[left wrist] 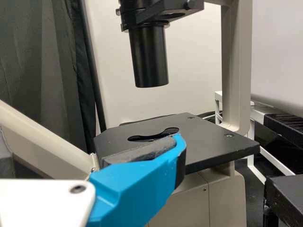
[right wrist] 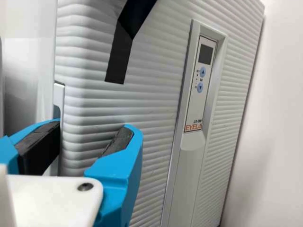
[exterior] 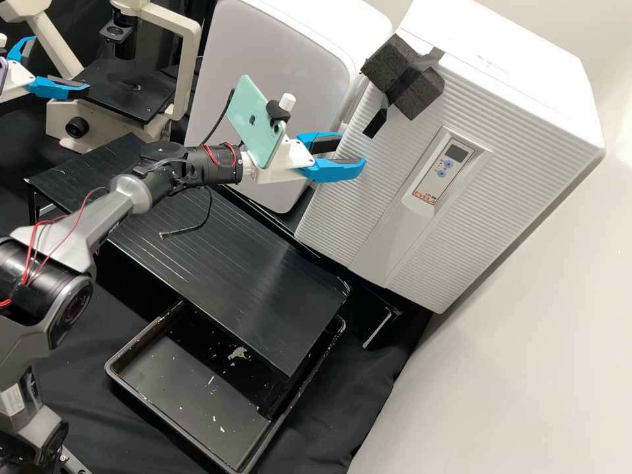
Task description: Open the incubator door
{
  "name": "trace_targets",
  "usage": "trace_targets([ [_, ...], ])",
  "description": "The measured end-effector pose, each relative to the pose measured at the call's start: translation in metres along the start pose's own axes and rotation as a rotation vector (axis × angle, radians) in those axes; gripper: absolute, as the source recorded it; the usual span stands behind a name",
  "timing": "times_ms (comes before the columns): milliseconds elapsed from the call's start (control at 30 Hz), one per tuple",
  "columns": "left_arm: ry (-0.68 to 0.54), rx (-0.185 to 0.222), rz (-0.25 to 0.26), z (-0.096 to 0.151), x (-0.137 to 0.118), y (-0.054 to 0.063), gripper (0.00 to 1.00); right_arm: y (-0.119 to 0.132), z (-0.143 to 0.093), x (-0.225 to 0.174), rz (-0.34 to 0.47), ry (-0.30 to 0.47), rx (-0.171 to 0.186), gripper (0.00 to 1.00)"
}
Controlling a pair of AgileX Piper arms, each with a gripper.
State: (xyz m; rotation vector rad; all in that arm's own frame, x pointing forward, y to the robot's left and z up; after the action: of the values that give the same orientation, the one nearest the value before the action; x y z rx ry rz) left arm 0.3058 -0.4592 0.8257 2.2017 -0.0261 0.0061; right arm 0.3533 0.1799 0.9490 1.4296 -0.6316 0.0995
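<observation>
Nearest was a black tray [exterior: 172, 422], low down, with a black shelf [exterior: 243, 263] over part of it. Past that, the right hand [exterior: 352, 150] was up by the side of the incubator door [exterior: 368, 191]. Its two blue fingers were apart with nothing held in them, and the door's edge showed between them in the right wrist view. I could not tell if they touched it. The door was on the front of the big white incubator [exterior: 513, 59] and looked shut, so the job seemed to be only at its start. The hand was near the right spot, but the grab or hook, the pull and the swing were all left to do. A dark block [exterior: 408, 79] sat high on the door. Off at the back, the left hand [exterior: 60, 64] had its fingers apart too, close to a microscope [exterior: 125, 89].
</observation>
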Motion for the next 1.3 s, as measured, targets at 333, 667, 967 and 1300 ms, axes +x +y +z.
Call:
trace_targets([
  [333, 0.000, 0.000, 0.000, 0.000, 0.000, 0.000, 1.00, 0.021, 0.015, -0.005, -0.052, 0.037, 0.035, 0.00],
  [667, 0.000, 0.000, 0.000, 0.000, 0.000, 0.000, 1.00, 0.045, 0.037, -0.024, -0.077, 0.051, 0.100, 0.00],
  [967, 0.000, 0.000, 0.000, 0.000, 0.000, 0.000, 1.00, 0.072, 0.053, -0.056, -0.027, 0.051, 0.197, 0.00],
  [1300, 0.000, 0.000, 0.000, 0.000, 0.000, 0.000, 1.00, 0.083, 0.069, -0.082, 0.105, -0.018, 0.238, 0.00],
])
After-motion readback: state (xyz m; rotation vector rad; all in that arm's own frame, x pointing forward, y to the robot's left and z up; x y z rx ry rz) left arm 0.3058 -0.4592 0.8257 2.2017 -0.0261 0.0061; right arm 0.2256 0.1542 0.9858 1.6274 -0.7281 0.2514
